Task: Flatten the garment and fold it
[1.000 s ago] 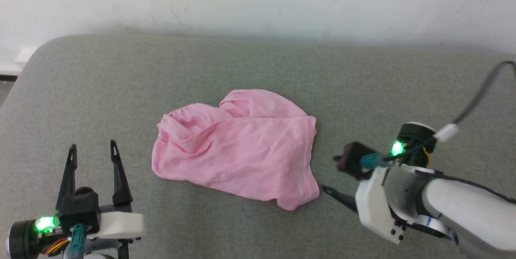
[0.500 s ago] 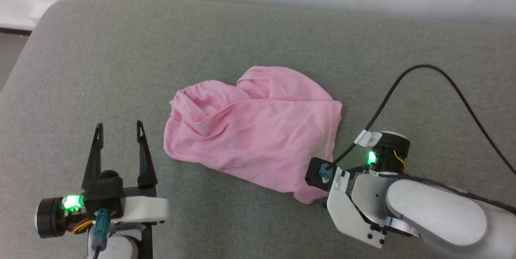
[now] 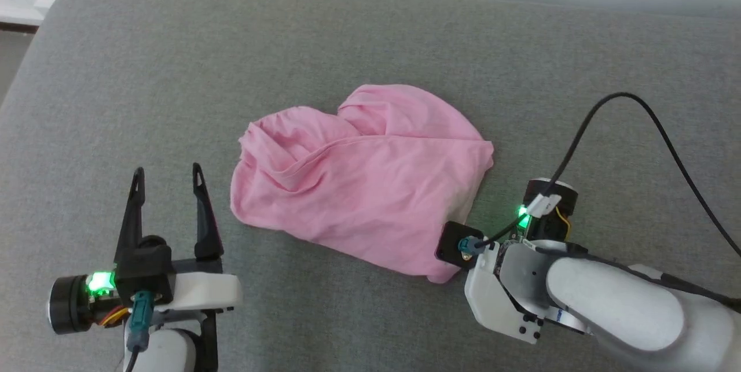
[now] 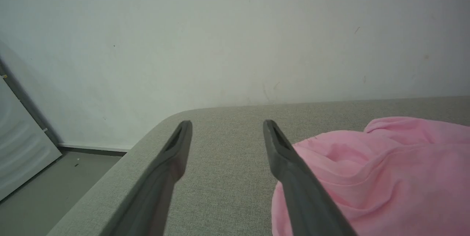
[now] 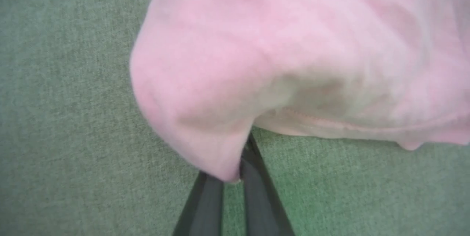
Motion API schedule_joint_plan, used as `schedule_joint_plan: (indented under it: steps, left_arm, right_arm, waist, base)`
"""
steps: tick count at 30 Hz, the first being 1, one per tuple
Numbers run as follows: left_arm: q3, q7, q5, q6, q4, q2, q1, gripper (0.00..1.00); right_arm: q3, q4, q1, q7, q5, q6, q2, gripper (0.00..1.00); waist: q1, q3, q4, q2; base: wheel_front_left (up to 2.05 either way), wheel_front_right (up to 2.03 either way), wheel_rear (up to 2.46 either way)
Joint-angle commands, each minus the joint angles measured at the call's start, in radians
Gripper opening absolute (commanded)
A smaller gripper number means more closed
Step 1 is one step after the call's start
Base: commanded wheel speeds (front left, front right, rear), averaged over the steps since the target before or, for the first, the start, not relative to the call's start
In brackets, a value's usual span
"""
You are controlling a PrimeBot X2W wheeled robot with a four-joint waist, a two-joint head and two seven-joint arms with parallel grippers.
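the crumpled light-pink thin-fabric garment (image 3: 359, 187) lies bunched near the middle of the grey fabric-covered surface (image 3: 173, 59), its folds piled toward the far left side; the right tool (image 5: 240, 166) is at the garment's near right corner, its two dark fingers (image 5: 257, 192) drawn close together and pinching a tip of the pink cloth between them; a stitched hem (image 5: 330, 120) shows just beside that pinch; in the head view the black camera block hides the tips; the left tool (image 3: 168, 170) hovers released, fingers spread wide, just left of the garment and not touching it, pointing toward the pale wall (image 4: 235, 26).
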Motion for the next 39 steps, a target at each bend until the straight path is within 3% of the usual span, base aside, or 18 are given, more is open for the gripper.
schedule_joint_plan:
  steps: [1, 5, 9, 14, 18, 23, 27, 28, 29, 30, 34, 39]
  left_arm:
    - [0.009, -0.005, 0.015, -0.003, 0.002, -0.004, -0.003, 1.0]
    - [0.032, -0.005, 0.027, -0.01, -0.001, -0.004, 0.021, 1.0]
    - [0.056, -0.005, 0.033, -0.014, -0.007, -0.001, 0.054, 1.0]
    - [0.073, -0.005, 0.037, -0.022, -0.015, -0.006, 0.087, 1.0]
    - [0.075, -0.005, 0.04, -0.033, -0.017, -0.016, 0.093, 1.0]
    - [0.077, -0.005, 0.046, -0.046, -0.014, -0.024, 0.094, 1.0]
    - [0.085, -0.005, 0.049, -0.051, -0.011, -0.027, 0.105, 1.0]
    - [0.089, -0.005, 0.049, -0.051, -0.011, -0.027, 0.11, 1.0]
    - [0.092, -0.005, 0.049, -0.052, -0.011, -0.028, 0.114, 1.0]
    - [0.094, -0.005, 0.05, -0.052, -0.009, -0.028, 0.118, 1.0]
    - [0.094, -0.005, 0.058, -0.058, -0.003, -0.027, 0.132, 1.0]
    - [0.096, -0.005, 0.064, -0.06, -0.005, -0.025, 0.138, 1.0]
  right_arm:
    - [0.015, 0.031, 0.011, -0.008, -0.012, -0.002, -0.011, 0.0]
    - [0.015, 0.028, -0.028, -0.153, -0.024, -0.002, -0.054, 0.0]
    - [-0.017, 0.01, -0.037, -0.265, -0.01, -0.002, -0.158, 0.0]
    - [-0.113, -0.034, 0.064, -0.292, -0.008, -0.002, -0.299, 0.0]
    - [-0.185, -0.053, 0.201, -0.282, 0.006, -0.002, -0.375, 0.0]
    - [-0.271, -0.031, 0.399, -0.264, 0.02, -0.002, -0.413, 0.0]
    - [-0.322, -0.017, 0.541, -0.259, 0.024, -0.002, -0.385, 0.0]
    - [-0.346, -0.018, 0.566, -0.268, 0.03, -0.002, -0.371, 0.18]
    - [-0.382, -0.018, 0.583, -0.284, 0.028, -0.002, -0.36, 0.69]
    - [-0.428, -0.017, 0.595, -0.307, 0.016, -0.002, -0.348, 1.0]
    - [-0.615, -0.061, 0.654, -0.365, -0.019, -0.002, -0.312, 1.0]
    - [-0.843, -0.212, 0.708, -0.336, -0.069, -0.002, -0.294, 1.0]
  waist:
    - [-0.0001, -0.015, -0.016, 0.0]
    - [-0.0001, -0.051, -0.045, 0.0]
    - [-0.0001, -0.091, -0.079, 0.0]
    - [-0.0001, -0.119, -0.124, 0.0]
    - [-0.0001, -0.121, -0.151, 0.0]
    - [-0.0001, -0.118, -0.167, 0.0]
    - [-0.0001, -0.128, -0.177, 0.0]
    - [-0.0001, -0.13, -0.181, 0.0]
    - [-0.0001, -0.132, -0.184, 0.0]
    - [-0.0001, -0.137, -0.187, 0.0]
    - [-0.0001, -0.158, -0.197, 0.0]
    - [-0.0001, -0.172, -0.203, 0.0]
  base:
    - [0.0, 0.0, 0.0]
    - [0.0, 0.0, 0.0]
    - [0.0, 0.0, 0.0]
    - [0.0, 0.0, 0.0]
    - [0.0, 0.0, 0.0]
    - [0.0, 0.0, 0.0]
    - [0.0, 0.0, 0.0]
    - [0.0, 0.0, 0.0]
    - [0.0, 0.0, 0.0]
    - [0.0, 0.0, 0.0]
    - [0.0, 0.0, 0.0]
    - [0.0, 0.0, 0.0]
